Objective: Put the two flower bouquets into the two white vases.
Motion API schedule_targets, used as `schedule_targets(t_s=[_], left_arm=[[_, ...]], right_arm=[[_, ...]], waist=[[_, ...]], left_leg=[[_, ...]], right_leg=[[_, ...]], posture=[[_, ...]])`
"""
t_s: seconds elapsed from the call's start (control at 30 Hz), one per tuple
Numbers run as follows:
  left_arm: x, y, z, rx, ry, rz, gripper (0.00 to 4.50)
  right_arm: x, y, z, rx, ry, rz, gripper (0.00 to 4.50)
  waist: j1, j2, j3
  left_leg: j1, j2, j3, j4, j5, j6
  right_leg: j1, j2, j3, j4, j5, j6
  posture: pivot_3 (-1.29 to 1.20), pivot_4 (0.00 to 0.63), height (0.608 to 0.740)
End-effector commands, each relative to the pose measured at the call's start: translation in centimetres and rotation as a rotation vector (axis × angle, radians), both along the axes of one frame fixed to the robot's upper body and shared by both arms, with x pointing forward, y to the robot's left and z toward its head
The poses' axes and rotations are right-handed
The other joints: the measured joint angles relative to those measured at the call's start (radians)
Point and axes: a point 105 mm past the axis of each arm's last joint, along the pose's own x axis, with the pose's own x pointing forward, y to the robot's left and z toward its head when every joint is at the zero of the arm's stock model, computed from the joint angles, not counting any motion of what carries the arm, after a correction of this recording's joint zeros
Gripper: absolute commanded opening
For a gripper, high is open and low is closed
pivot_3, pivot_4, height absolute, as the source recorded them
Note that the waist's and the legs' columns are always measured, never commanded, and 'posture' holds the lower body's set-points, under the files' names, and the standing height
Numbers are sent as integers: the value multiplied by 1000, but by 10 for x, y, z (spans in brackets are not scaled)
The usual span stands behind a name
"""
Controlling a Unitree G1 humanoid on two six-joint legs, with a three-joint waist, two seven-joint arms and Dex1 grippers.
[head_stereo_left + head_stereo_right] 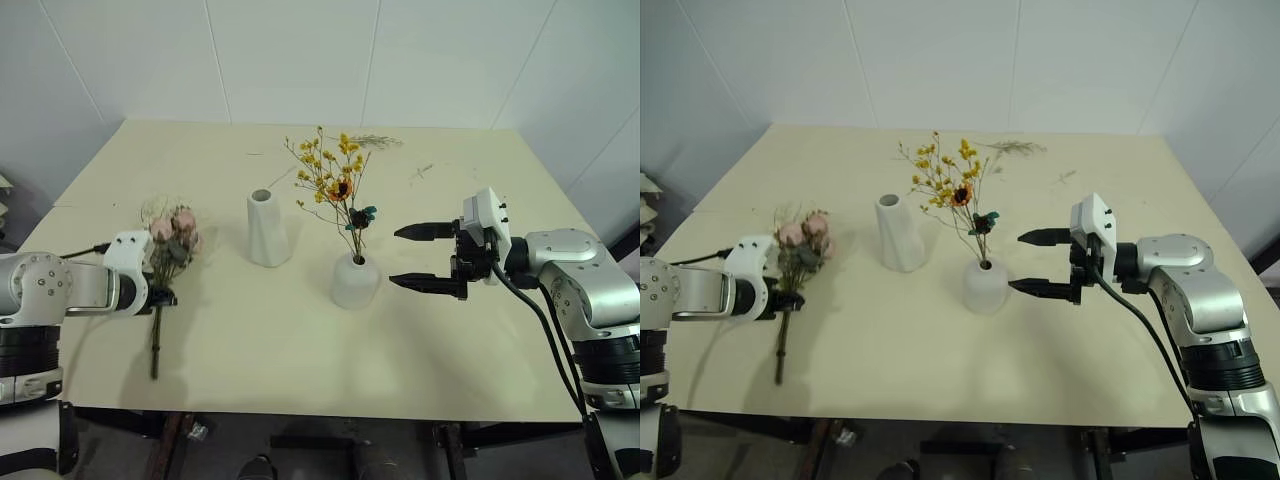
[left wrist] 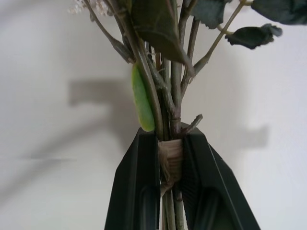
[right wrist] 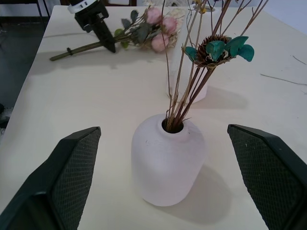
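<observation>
Left tool (image 1: 160, 297) is seen from the head clamped on the rose bouquet (image 1: 172, 240), lying on the table (image 1: 250, 350) beside the empty tall vase (image 1: 267, 228). Right tool (image 3: 170, 182) is seen from its wrist spread wide just short of the squat vase (image 3: 168, 165), where the yellow bouquet (image 1: 332, 180) is already placed.

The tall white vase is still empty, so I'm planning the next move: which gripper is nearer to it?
Left. The left gripper, shut on the pink rose bouquet, sits beside the tall white vase; the open right gripper is beyond the short vase.
</observation>
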Motion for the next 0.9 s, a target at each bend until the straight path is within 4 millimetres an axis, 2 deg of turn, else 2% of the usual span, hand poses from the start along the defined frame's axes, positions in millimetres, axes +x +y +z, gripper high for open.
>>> schedule_targets(t_s=[0.03, 0.2, 0.37, 0.43, 0.47, 0.6, 0.67, 0.9], left_arm=[[13, 0, 58, 35, -337, -31, 258], [18, 4, 112, 57, -711, -56, 258], [16, 2, 143, 75, -947, -157, 258], [15, -2, 157, 61, -1052, -211, 258], [12, -7, 170, 26, -1140, -260, 258], [6, -22, 199, -102, -1370, -397, 258], [4, -27, 207, -150, -1452, -450, 258], [8, -46, 217, -460, -1508, -712, 258]], right_arm=[[-1, -6, 13, 12, -63, -21, 4500], [-1, -8, 13, 22, -70, -39, 4500], [-3, -7, 12, 32, -72, -50, 4500], [-3, -8, 11, 34, -73, -57, 4500], [-3, -8, 12, 39, -75, -61, 4500], [-4, -7, 12, 49, -83, -69, 4500], [-4, -7, 12, 54, -87, -72, 4500], [-9, -8, 21, 114, -91, -60, 4500]], waist=[[0, 0, 0], [0, 0, 0], [0, 0, 0], [1, 0, 0], [4, 0, 0], [19, 0, 0], [21, 0, 0], [19, 0, 0]], left_leg=[[0, 0, 0, 0, 0, 0], [0, 0, 0, 0, 0, 0], [0, 0, 1, 0, 0, 0], [0, 0, 1, 0, 0, 0], [0, 0, 1, 0, 0, 0], [0, 0, 1, 1, 0, 0], [0, 0, 1, 1, 0, 0], [0, 0, 0, 1, 0, 1]], right_leg=[[0, 0, 0, 0, 0, 0], [0, 0, 0, -1, 0, 0], [0, 0, 0, -1, 0, 0], [0, 0, 0, -1, 0, 0], [0, 0, 0, -1, 0, 0], [1, 0, 0, -1, 1, 1], [1, 0, 0, -2, 1, 1], [2, 0, 0, -2, 1, 1]], posture=[[0, 150, 740], [0, 150, 740], [0, 150, 740], [0, 150, 740], [0, 150, 740], [0, 150, 740], [0, 150, 740], [0, 150, 740]])
